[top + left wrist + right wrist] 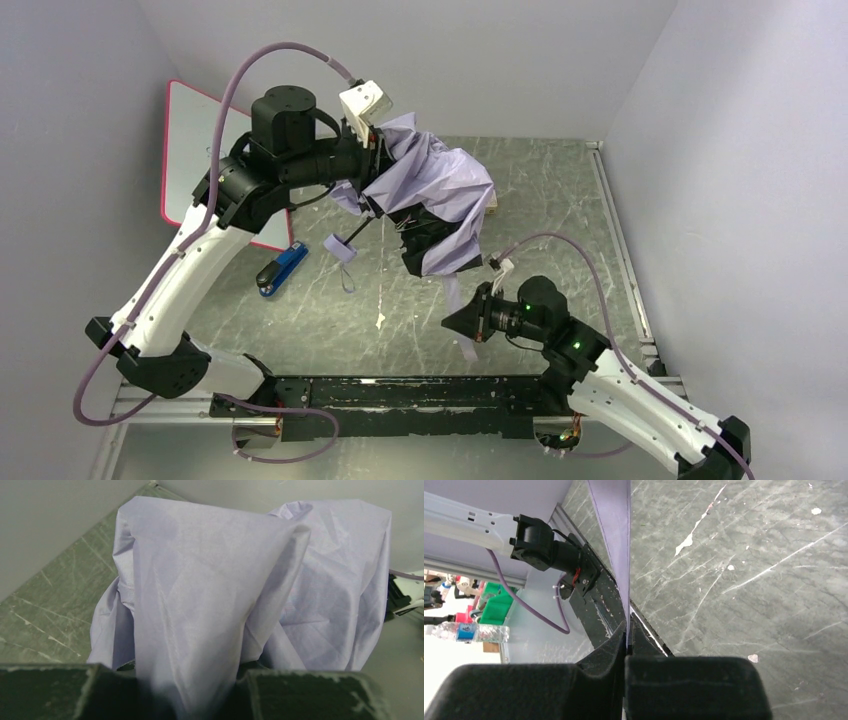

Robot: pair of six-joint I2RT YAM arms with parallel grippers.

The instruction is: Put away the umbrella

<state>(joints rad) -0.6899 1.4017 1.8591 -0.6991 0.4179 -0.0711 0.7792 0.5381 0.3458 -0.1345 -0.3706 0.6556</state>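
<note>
The umbrella (450, 185) is a crumpled lavender-white bundle with black ribs underneath, held up over the back middle of the table. My left gripper (372, 165) is shut on its fabric at the left side. In the left wrist view the fabric (210, 580) fills the frame and runs down between my left gripper's (170, 695) fingers. The thin black shaft and the lavender wrist loop (342, 250) hang below left. My right gripper (462, 322) is shut on the umbrella's narrow lavender strap (611, 530), which is pulled taut from the bundle down to the gripper (626, 645).
A red-framed whiteboard (195, 130) leans at the back left wall. A blue stapler (282, 268) lies on the table left of the wrist loop. A metal rail (620, 250) edges the table on the right, and walls close in on three sides.
</note>
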